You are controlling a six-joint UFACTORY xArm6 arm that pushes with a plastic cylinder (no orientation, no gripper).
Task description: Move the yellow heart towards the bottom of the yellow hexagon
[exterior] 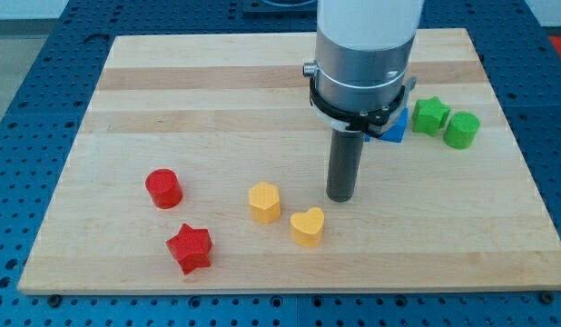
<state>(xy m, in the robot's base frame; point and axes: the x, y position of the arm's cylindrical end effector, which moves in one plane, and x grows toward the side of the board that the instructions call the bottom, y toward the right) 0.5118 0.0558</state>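
Resting on the desk, my tip stands just beyond and to the right of the yellow heart, close to it but with a sliver of wood showing between them. This arm carries a plain rod and no fingers, so nothing spreads or pinches. I see the heart toward the near edge, a little right of centre. The yellow hexagon sits just to the heart's left and slightly farther back, the two near each other but apart. Farther left lie a red cylinder and, nearer to me, a red star. At the far right a green star and a green cylinder sit side by side, with a blue block partly hidden behind the arm; I cannot make out its shape.
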